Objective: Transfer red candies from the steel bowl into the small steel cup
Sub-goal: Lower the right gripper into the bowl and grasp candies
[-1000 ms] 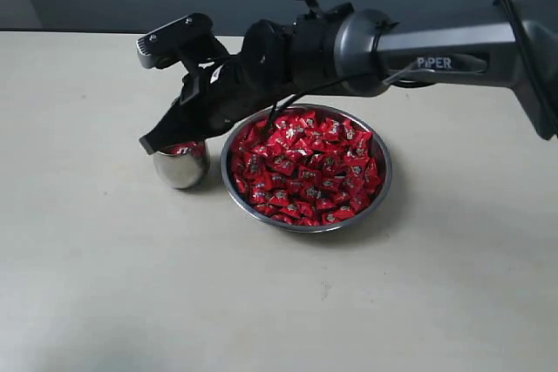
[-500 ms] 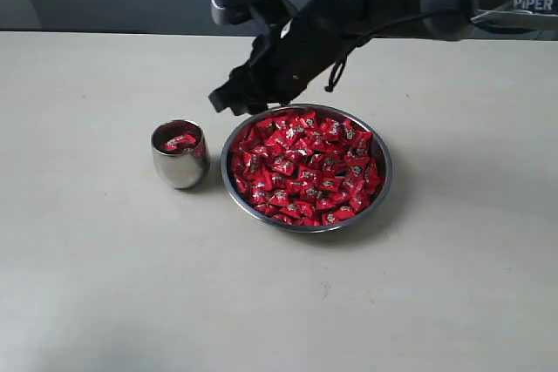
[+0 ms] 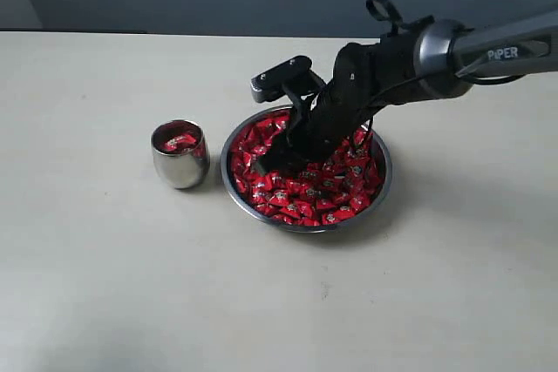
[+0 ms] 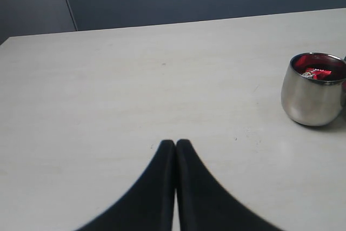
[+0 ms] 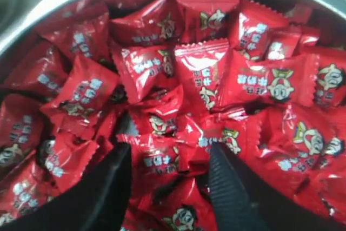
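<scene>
Left claw (image 4: 175, 145): pressed together on nothing, well up over the bare table (image 4: 108, 79); it plays no part here.
Small steel cup (image 3: 180, 156): upright at the bowl's nine o'clock, just beside the rim. At least one of the red candies (image 3: 180, 141) shows inside. A second ago the right claw hung over its mouth, but now the mouth is uncovered.
Steel bowl (image 3: 305, 227): heaped full and in the same place as before.
Right claw (image 3: 283, 160): spread, its fingers (image 5: 116, 187) sunk into the heap slightly toward ten o'clock of the bowl's middle. A wrapper lies between them, not yet pinched. Half a second ago the claw was above the eleven o'clock rim; it has since dropped down.
Meaning: one drop looks finished and a fresh pick is starting. Nearly the whole load is still to go, and the slick wrappers could slip out.
</scene>
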